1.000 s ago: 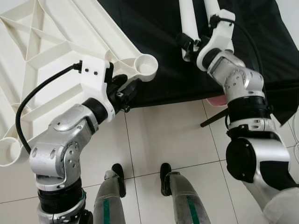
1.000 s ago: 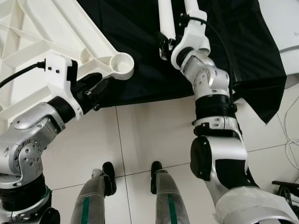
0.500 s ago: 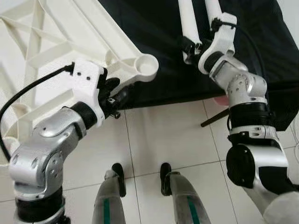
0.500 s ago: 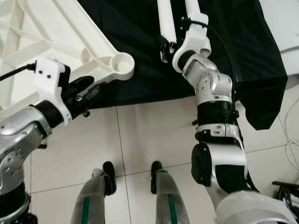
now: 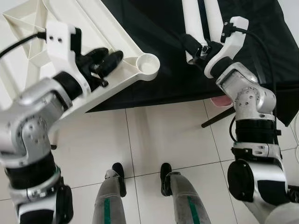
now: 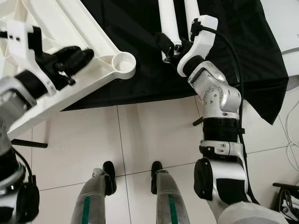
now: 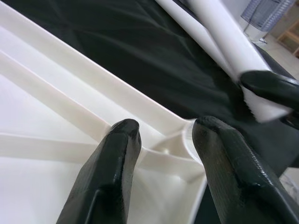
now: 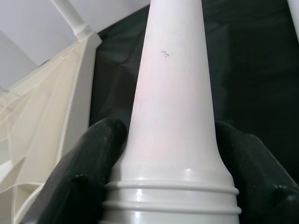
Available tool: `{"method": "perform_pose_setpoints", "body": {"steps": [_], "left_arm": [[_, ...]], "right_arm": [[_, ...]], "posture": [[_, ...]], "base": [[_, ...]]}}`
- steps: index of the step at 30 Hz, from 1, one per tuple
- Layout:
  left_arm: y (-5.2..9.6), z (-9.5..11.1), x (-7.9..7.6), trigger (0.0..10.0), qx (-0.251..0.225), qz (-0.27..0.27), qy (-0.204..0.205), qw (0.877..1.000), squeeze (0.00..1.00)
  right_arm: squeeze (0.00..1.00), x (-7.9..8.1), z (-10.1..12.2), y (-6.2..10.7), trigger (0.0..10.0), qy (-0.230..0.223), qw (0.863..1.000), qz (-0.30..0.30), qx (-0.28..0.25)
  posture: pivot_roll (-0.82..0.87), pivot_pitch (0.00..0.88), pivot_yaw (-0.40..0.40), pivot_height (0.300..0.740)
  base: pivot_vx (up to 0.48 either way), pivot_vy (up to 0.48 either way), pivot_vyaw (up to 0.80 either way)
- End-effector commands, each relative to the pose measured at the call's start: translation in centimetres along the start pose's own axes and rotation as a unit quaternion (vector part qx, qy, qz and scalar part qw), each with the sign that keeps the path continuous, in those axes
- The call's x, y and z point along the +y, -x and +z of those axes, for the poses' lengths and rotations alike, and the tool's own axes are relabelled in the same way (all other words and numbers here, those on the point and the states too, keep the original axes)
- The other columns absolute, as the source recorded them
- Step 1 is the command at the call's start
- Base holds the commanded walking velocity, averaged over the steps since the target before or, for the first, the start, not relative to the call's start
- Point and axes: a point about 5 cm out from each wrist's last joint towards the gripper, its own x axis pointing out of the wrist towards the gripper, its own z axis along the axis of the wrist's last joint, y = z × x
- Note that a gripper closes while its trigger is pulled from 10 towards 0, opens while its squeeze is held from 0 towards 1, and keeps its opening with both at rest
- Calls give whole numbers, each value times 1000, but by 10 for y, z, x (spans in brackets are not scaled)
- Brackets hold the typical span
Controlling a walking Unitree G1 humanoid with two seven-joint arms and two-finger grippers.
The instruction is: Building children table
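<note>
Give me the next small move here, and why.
Probably swing the right hand to bring the leg's threaded end over the corner socket. That hand already clamps the leg on the black cloth, the socket sits open, and the left hand hovers open over the tabletop.

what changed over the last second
The left gripper rose from beneath the white tabletop corner to above its ribs, near the socket, fingers open. The right gripper keeps its grip on the white table leg over the black cloth.
</note>
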Motion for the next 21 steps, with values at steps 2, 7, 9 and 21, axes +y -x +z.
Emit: {"method": "perform_pose_setpoints", "body": {"steps": [2,7,9,21], "left_arm": [[-4,-1,2,10000,0,-29,17,999,0],[-9,3,3,10000,-6,-27,19,999,0],[-23,7,3,10000,-7,-30,34,999,0],[-57,4,2,10000,-8,-31,67,997,1000]], "right_arm": [[0,5,1,7,10000,-3,1000,26,-7],[0,7,0,10,10000,-2,999,37,-4],[0,11,-4,17,10000,2,998,59,0],[0,18,-20,27,10000,1,996,82,17]], "posture": [[-26,375,-10,740],[-23,367,-9,740],[-18,353,-12,740],[-19,317,-15,740]], "base": [[0,0,0],[0,0,0],[0,0,0],[0,0,0]]}}
